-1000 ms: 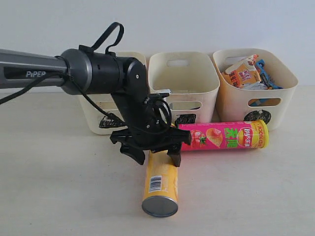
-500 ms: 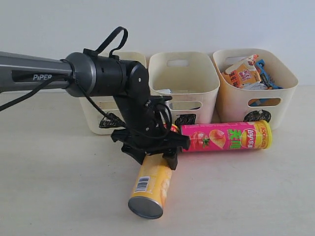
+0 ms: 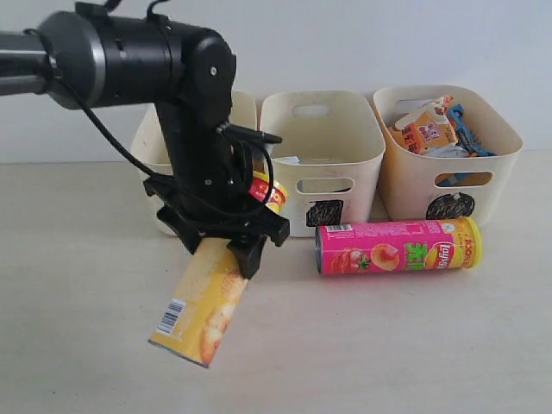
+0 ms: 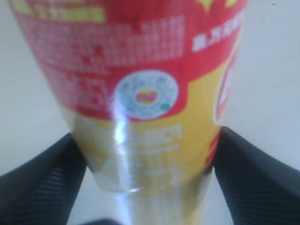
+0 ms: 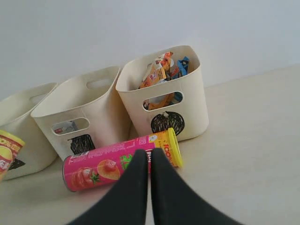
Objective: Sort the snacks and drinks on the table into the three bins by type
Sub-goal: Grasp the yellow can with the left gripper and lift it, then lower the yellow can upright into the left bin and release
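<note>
Robot lab / test bench from where I sit, not home or shop. Blank white wall (image 3: 362, 43), plain pale tabletop (image 3: 414, 345). Big black robot arm (image 3: 129, 56) hanging over table. Everything looks staged: three identical cream bins (image 3: 321, 129) lined up along wall, black hand-scribbled marks on fronts, e.g. circle scribble (image 3: 449, 206). Only goods I see are props: pink chip can (image 3: 392, 247), yellow chip can (image 3: 203, 302), snack bags (image 3: 427, 129) in right-hand bin. My right wrist cam shows same bare setup.
</note>
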You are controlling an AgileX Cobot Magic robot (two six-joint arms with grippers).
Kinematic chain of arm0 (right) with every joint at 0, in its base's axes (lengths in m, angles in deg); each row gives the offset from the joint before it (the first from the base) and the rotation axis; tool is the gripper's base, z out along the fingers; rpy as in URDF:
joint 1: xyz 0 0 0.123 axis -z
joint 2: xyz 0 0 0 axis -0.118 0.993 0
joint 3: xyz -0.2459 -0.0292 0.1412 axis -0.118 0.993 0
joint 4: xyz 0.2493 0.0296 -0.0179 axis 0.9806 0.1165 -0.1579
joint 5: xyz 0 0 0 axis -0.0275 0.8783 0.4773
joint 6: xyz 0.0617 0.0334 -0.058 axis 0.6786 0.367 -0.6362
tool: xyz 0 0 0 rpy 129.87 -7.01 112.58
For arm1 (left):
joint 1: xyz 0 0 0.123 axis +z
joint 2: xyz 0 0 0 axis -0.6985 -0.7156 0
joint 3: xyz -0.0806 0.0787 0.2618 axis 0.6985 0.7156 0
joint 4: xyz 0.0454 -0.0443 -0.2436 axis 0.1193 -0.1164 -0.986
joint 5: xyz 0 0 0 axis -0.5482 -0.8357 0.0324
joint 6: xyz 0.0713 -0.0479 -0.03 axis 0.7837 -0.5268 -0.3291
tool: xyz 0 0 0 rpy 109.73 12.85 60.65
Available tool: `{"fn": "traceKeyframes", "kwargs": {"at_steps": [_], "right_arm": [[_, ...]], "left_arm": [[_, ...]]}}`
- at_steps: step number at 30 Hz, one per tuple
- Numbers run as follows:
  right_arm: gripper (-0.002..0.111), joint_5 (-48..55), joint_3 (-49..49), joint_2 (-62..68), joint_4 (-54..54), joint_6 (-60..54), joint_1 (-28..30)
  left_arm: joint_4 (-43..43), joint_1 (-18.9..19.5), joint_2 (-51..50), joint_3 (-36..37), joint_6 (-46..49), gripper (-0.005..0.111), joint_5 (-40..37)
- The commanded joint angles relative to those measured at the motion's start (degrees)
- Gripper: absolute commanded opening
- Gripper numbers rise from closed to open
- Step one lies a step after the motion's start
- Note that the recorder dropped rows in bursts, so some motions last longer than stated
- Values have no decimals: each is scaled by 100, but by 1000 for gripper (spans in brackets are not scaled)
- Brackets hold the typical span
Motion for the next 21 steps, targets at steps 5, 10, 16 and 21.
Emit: {"fn": "traceKeyframes", "kwargs": {"at_steps": [5,10,16,21], "right_arm": [[0,6,27,-38,6,-15,-15],[0,6,27,-38,6,-15,-15],[0,6,27,-38,6,-15,-15],[0,6,27,-38,30,-1,-15]], "left_arm": [[773,31,1105,-35,-101,4,-115],[1310,282,1543,-35,-583,4,569],[1441,646,1618,-35,-604,4,2658],[2026,669,1575,-35,-604,4,4134]]}}
